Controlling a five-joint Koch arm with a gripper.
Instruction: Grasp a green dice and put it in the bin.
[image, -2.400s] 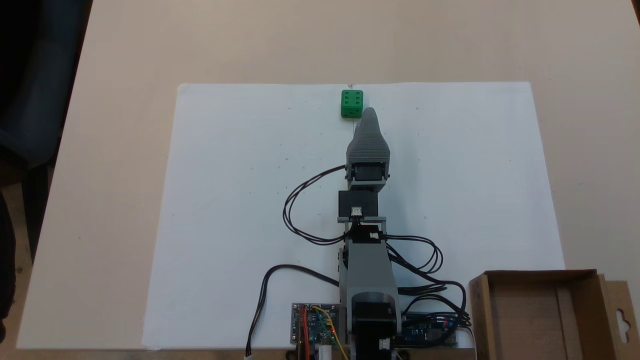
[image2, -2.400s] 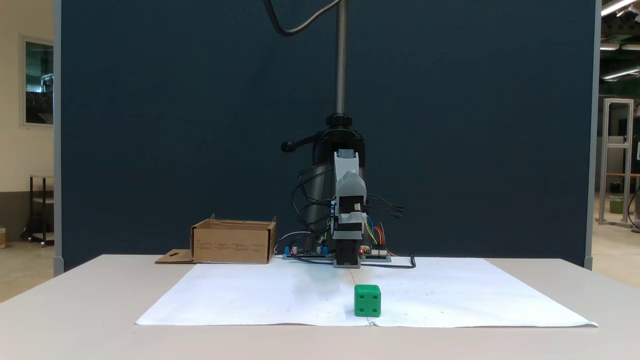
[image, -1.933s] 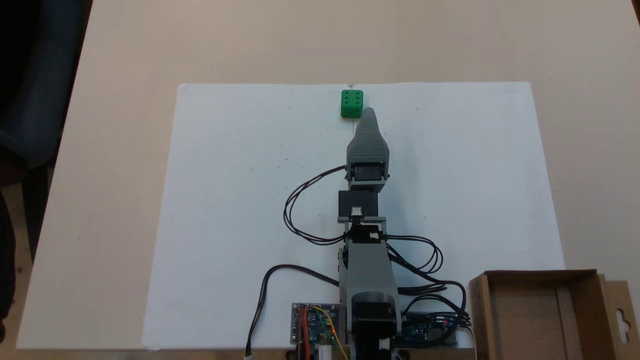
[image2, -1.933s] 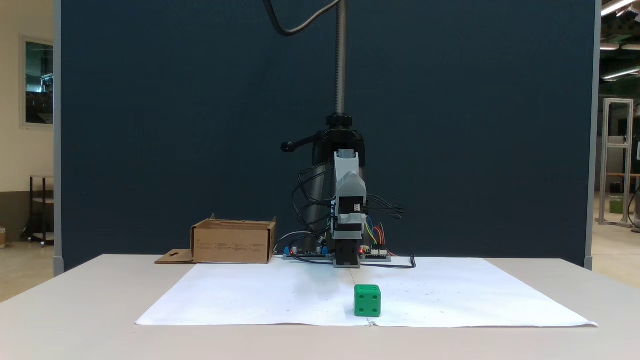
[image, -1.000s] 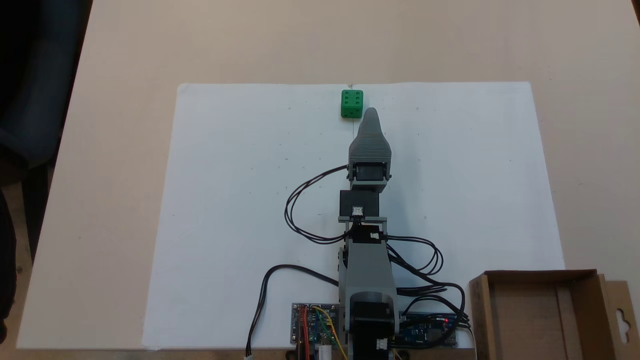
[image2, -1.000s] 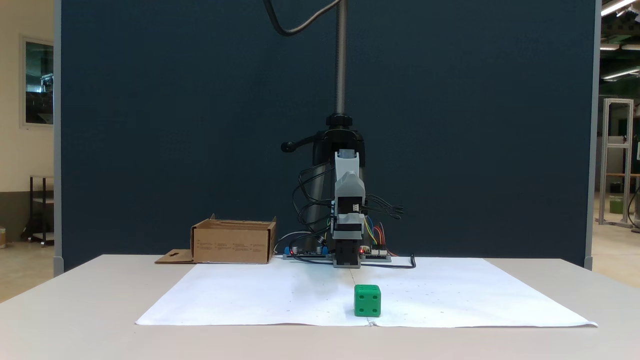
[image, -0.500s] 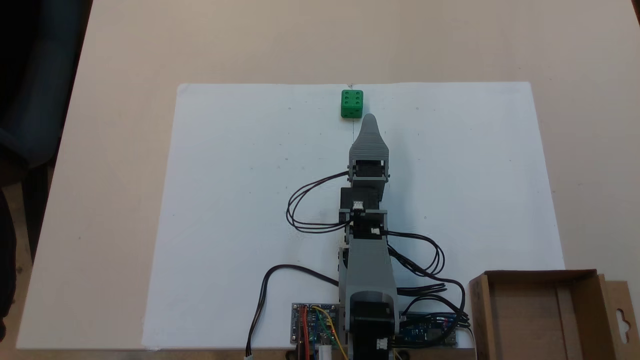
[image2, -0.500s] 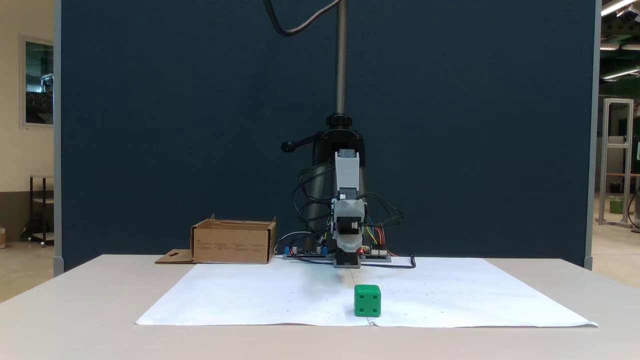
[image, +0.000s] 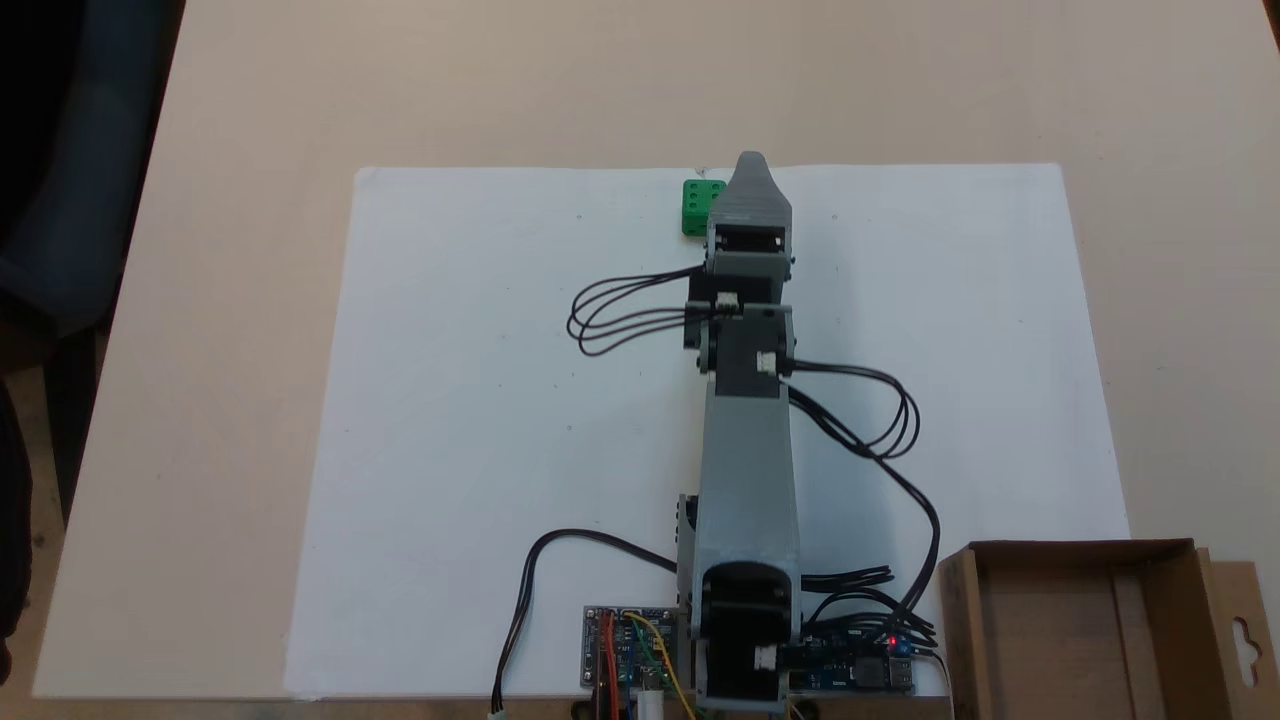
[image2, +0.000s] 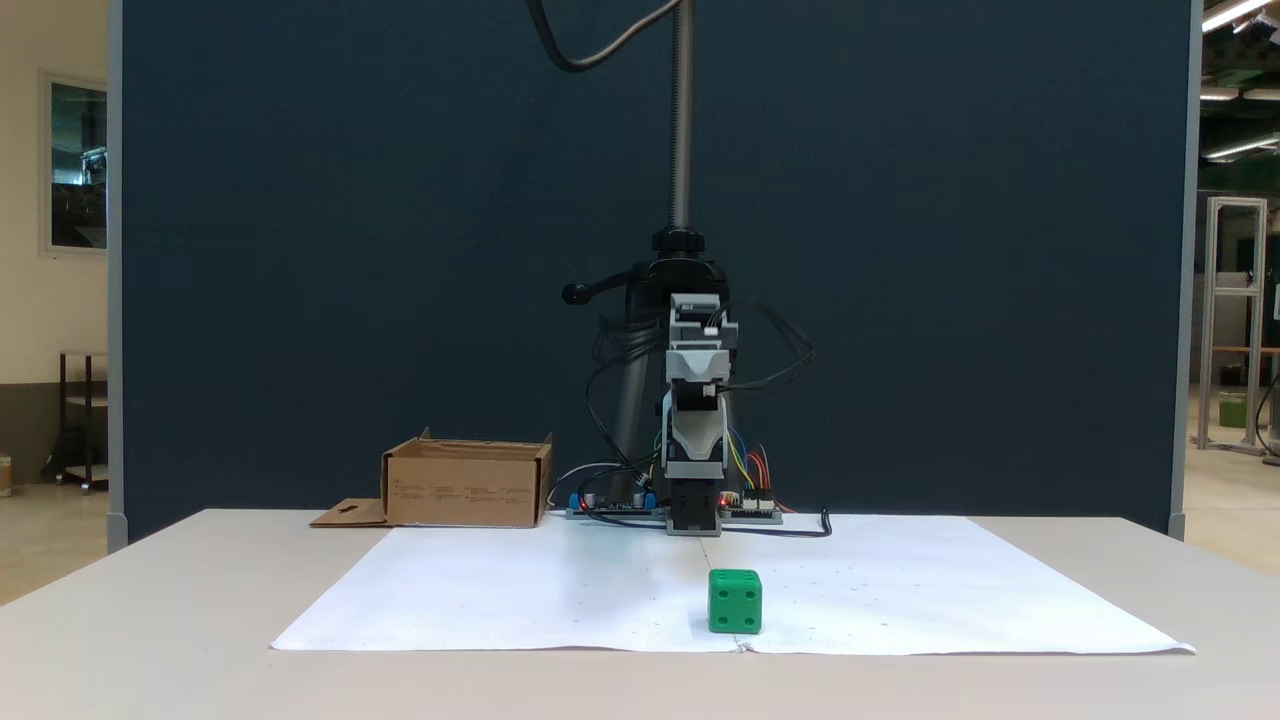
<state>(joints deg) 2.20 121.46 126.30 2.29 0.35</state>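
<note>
Arm was extended forward since half a second earlier; gripper (image: 750, 165) was carried high above green dice (image: 698, 207). Dice was left untouched near far edge of white paper. Gripper opening could not be told, jaws perhaps stacked. Bin (image: 1085, 630) sat at near right corner. Descent was judged next.

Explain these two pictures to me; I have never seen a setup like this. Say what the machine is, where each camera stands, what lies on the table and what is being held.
The grey machine is a small hobby robot arm bolted at one table edge, ending in a gripper. One fixed view looks straight down; the other stands at table height, facing the arm. On the table lies a white paper sheet with a green dice near its far edge. A cardboard bin sits beside the arm's base, where circuit boards and black cables lie. The gripper hangs above the table near the dice, holding nothing visible; whether it is open cannot be told.
</note>
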